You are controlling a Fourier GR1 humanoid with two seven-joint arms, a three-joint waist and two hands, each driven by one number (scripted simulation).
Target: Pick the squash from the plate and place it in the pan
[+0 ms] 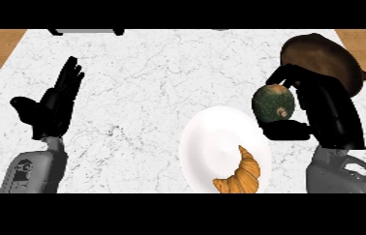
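Right hand [323,114] curls round squash [273,102], centre-right, off the plate [214,142]. Carry it up-right over the pan [325,60], lower inside the rim before releasing. Left hand [50,106] rests open, left edge.

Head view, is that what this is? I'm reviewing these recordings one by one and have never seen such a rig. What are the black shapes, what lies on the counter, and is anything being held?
Yes: the one picture looks steeply down from the robot's head onto a white marbled counter. The two grey forearms with black hands are the robot's own. The left robot hand rests open at the left, fingers up, holding nothing. The right robot hand is curled round a dark green squash, which is off the white plate at its upper right edge. A croissant still lies on the plate. The brown pan sits at the far right, beyond the squash.
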